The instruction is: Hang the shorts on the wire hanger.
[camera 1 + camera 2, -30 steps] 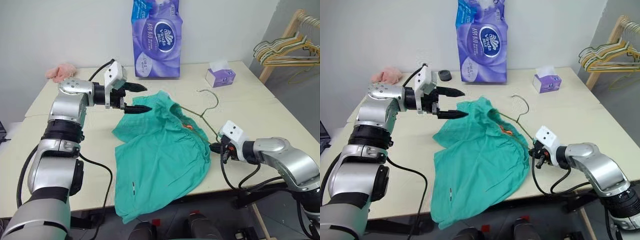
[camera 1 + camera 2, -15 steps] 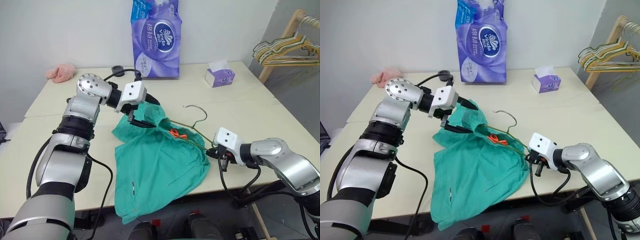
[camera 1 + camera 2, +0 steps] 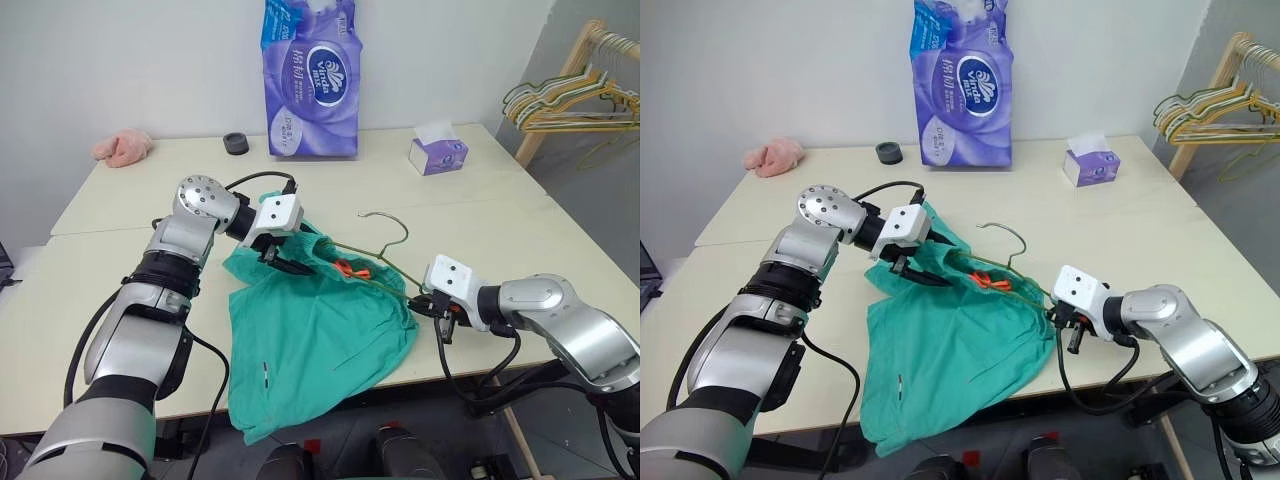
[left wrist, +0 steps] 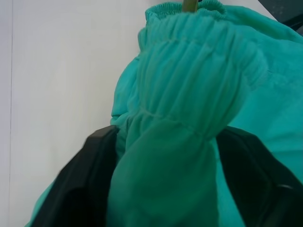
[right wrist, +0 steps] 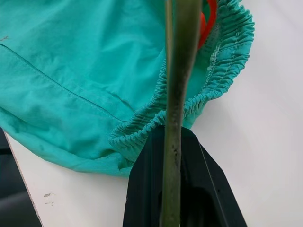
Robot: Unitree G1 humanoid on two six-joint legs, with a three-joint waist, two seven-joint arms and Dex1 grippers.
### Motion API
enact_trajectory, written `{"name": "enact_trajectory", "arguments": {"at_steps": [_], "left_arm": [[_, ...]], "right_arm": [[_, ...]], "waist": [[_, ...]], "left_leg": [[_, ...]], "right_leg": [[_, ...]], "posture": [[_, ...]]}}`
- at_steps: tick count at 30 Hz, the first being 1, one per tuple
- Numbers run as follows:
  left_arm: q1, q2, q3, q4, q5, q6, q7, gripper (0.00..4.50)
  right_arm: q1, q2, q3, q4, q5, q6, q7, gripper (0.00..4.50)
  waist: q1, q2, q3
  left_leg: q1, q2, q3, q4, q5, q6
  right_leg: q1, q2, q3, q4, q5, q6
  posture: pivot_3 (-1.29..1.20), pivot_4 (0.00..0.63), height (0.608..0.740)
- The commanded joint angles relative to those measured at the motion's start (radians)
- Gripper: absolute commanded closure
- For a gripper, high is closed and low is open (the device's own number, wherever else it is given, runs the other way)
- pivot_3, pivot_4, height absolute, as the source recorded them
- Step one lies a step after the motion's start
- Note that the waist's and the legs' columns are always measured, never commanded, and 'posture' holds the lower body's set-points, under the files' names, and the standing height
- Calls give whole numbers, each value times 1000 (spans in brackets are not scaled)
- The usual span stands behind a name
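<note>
Both grippers engaged. Right gripper (image 3: 1064, 318) clamped on wire hanger (image 3: 1015, 282), its far end inside shorts (image 3: 950, 340) on table (image 3: 1160, 230). Left gripper (image 3: 283, 255) half-closed around bunched waistband. Step: threading. Next: draw waistband along wire.

Head stereo pair: both eyes look forward and down from above the near table (image 3: 120, 330) edge, taking in the wall, the tissue pack (image 3: 310, 78) at 12 o'clock and the hanger rack (image 3: 1220, 100) at 2 o'clock. The two overlap almost wholly, with a slight sideways offset.

Left wrist view: very close, facing along the left gripper (image 4: 163, 156) into bunched waistband of the shorts (image 4: 189, 94).

Right wrist view: very close, facing along the right gripper (image 5: 173, 189) and up the wire hanger (image 5: 177, 71), over the same shorts and bare tabletop.
</note>
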Motion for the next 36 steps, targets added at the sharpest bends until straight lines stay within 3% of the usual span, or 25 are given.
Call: {"name": "enact_trajectory", "arguments": {"at_steps": [1, 7, 16, 17, 22, 26, 27, 29, 32, 36], "left_arm": [[-7, -6, 10, -41, -7, 7, 11, 2620], [7, -11, 12, -61, -13, 25, 4, 4336], [25, -13, 11, -85, -11, 38, -4, 4439], [25, -13, 11, -84, -10, 38, -3, 4439], [27, -9, 13, -73, 0, 27, 13, 4461], [30, -6, 15, -69, 1, 22, 31, 4462], [31, -4, 15, -69, 1, 21, 34, 4462], [34, -3, 15, -69, 1, 18, 39, 4476], [34, 0, 16, -64, 3, 14, 50, 4478], [30, 4, 18, -53, 3, 8, 57, 4479]], "right_arm": [[-28, -2, -5, -40, -11, -19, 8, 4500], [-31, -12, 14, -41, -50, -60, 22, 4500], [-39, -38, 36, -21, -158, -177, 43, 4500], [-39, -52, 39, -18, -169, -197, 58, 3993], [-20, -187, -11, 5, -198, -306, 161, 2602], [86, -268, -160, 37, -129, -288, 197, 1223], [144, -255, -229, 33, -87, -259, 190, 945], [224, -216, -325, 17, -23, -219, 170, 907], [384, -26, -468, -51, 52, -163, 30, 907], [530, 156, -492, -144, 41, -182, -117, 907]], "waist": [[0, 0, 0], [0, 0, 0], [0, 0, 0], [0, 0, 0], [0, 0, 0], [3, 0, 0], [4, 0, 0], [4, -1, 0], [4, -3, -2], [5, -2, -3]], "left_leg": [[0, 0, 0, 0, 0, 0], [0, 0, 0, 0, 0, 0], [0, 0, 0, 0, 0, 0], [0, 0, 0, 0, 0, 0], [0, 0, 1, 1, 0, 0], [0, 0, 1, 1, 0, 0], [0, 0, 1, 1, 0, 0], [0, 0, 0, 1, 0, 0], [1, 1, -1, 1, 0, 0], [1, 1, 0, 1, 0, 0]], "right_leg": [[0, 0, 0, 0, 0, 0], [0, 0, 0, 0, 0, 0], [0, 0, 0, 1, 0, 0], [0, 0, 0, 1, 0, 0], [0, 0, 0, 1, 0, 0], [0, 0, 0, 1, 0, 0], [0, 0, 0, 1, 0, 0], [1, 0, 0, 1, 0, 0], [1, 1, 0, 2, 0, 0], [1, 2, 1, 3, 0, 0]], "posture": [[-183, 51, 740], [-183, 51, 740], [-184, 52, 740], [-186, 53, 740], [-184, 54, 740], [-181, 56, 740], [-177, 57, 740], [-177, 57, 740], [-175, 59, 740], [-181, 61, 740]]}}
